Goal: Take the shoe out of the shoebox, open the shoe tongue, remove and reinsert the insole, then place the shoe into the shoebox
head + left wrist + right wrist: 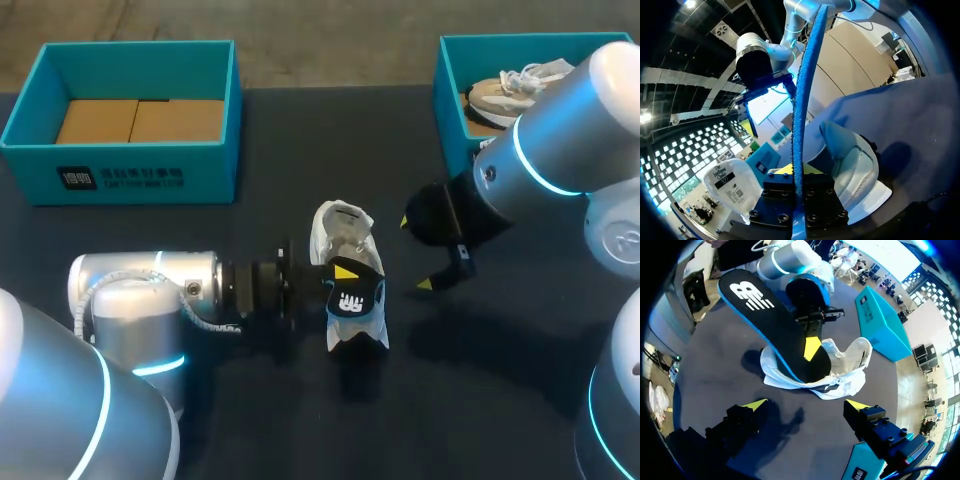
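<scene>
Boxed shoe [505, 90] partly behind right arm [560, 150]; insole [775, 325] tip inside shoe [850, 360].

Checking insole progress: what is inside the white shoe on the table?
One end of the black, blue-edged insole, held by the left gripper; the white shoe's interior beneath is covered.

Insole [775, 327] logo (box [210, 175] print illegible)

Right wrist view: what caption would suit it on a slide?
Left gripper pinches a black insole, one end inside the white shoe; open right gripper hovers in front.
</scene>
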